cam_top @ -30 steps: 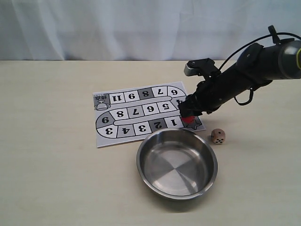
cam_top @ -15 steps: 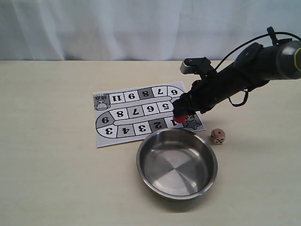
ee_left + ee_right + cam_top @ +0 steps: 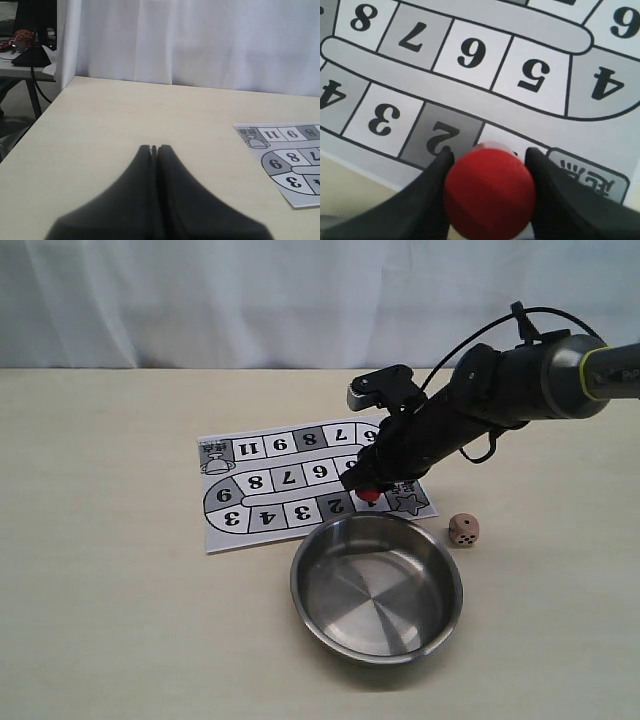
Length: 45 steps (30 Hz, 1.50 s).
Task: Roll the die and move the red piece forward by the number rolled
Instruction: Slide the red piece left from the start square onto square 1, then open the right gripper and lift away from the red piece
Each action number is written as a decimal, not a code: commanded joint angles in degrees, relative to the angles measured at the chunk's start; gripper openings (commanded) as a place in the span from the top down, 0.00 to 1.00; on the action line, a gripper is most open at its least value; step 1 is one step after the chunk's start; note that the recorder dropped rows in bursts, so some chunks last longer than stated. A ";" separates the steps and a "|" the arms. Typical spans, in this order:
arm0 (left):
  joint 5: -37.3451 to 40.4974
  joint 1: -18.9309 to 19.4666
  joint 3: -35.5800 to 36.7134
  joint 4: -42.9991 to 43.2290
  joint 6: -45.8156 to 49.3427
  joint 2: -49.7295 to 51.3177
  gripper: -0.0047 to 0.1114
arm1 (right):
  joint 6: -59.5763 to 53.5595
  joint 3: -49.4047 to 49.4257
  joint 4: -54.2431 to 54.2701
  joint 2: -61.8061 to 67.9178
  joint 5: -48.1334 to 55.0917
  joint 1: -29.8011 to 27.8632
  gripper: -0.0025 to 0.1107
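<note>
My right gripper [image 3: 368, 488] is shut on the red piece [image 3: 371, 494], a small red cylinder held just above the board's square 1, between the 2 and the star square. The right wrist view shows the red piece [image 3: 489, 192] filling the space between both black fingers [image 3: 425, 195], over the 1 next to the 2. The die [image 3: 463, 530], a tan cube with dark pips, rests on the table right of the board. My left gripper [image 3: 154, 148] is shut on nothing, over bare table, and is not seen in the exterior view.
The printed game board [image 3: 260, 490] lies flat mid-table, its corner also showing as the board [image 3: 295, 170] in the left wrist view. A steel bowl [image 3: 305, 585] stands just in front of the board. A white curtain hangs behind the table.
My right gripper has carried the red piece leftward from the star square to over square 1. The die and bowl have not moved.
</note>
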 commanded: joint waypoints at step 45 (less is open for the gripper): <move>-0.64 -0.36 -0.30 -0.01 0.01 -0.06 0.96 | 4.75 -0.25 -2.87 -0.64 -3.54 -0.14 0.39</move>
